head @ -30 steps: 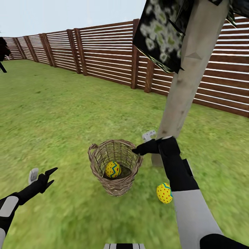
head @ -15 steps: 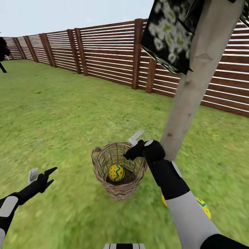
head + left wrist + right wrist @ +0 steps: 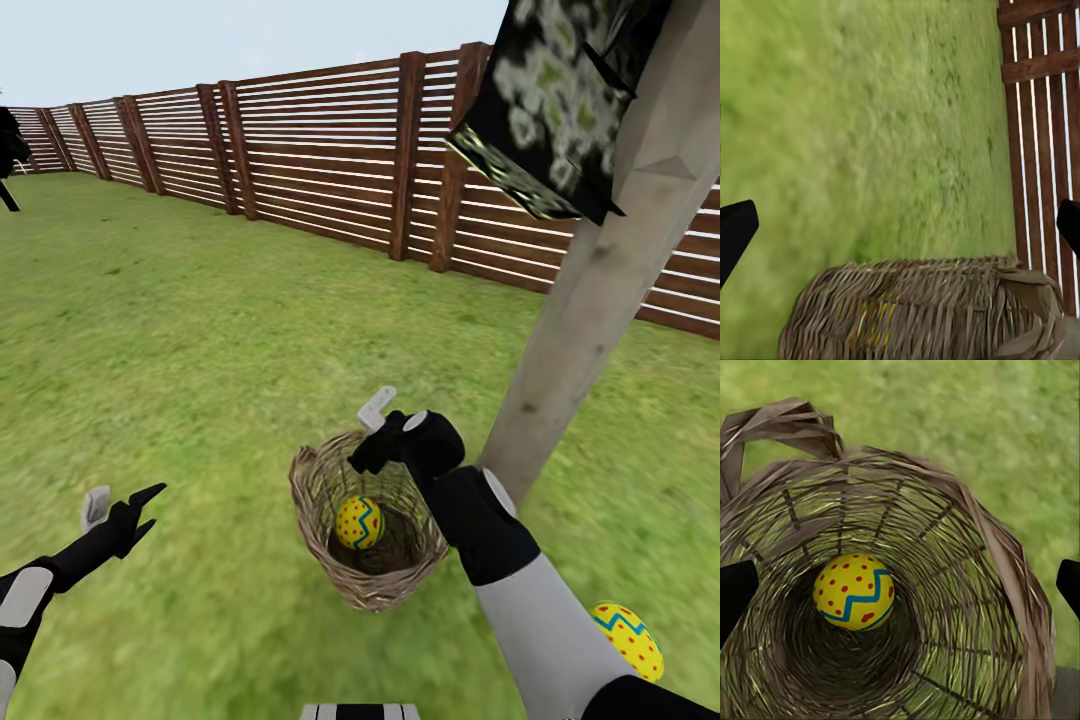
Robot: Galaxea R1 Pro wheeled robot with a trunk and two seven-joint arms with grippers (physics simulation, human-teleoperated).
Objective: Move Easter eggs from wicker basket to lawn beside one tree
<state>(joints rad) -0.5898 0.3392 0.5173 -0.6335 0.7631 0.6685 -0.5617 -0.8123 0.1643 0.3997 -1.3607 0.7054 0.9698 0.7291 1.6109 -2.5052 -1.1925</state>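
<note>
Both jaws spread empty; right gripper (image 3: 372, 432) above wicker basket (image 3: 375, 585) holding one egg (image 3: 359, 522), tree (image 3: 590, 320) beside.

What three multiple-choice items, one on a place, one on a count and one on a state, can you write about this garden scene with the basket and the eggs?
1. Where does the yellow red-dotted egg with the blue zigzag band lie in the right wrist view?
A. on the bottom of the brown woven wicker basket
B. on the fence
C. between the fingers of a gripper

2. How many eggs does the head view show in all?
A. one
B. two
C. four

3. In what state is the right gripper?
A. shut on an egg
B. open above the basket mouth
C. lying on the grass

Key: 1 A, the egg rests deep inside the woven walls. 2 B, one sits in the basket and a second egg on the lawn beside the pale grey-beige tree trunk. 3 B, its fingertips stand wide apart with nothing between them.
</note>
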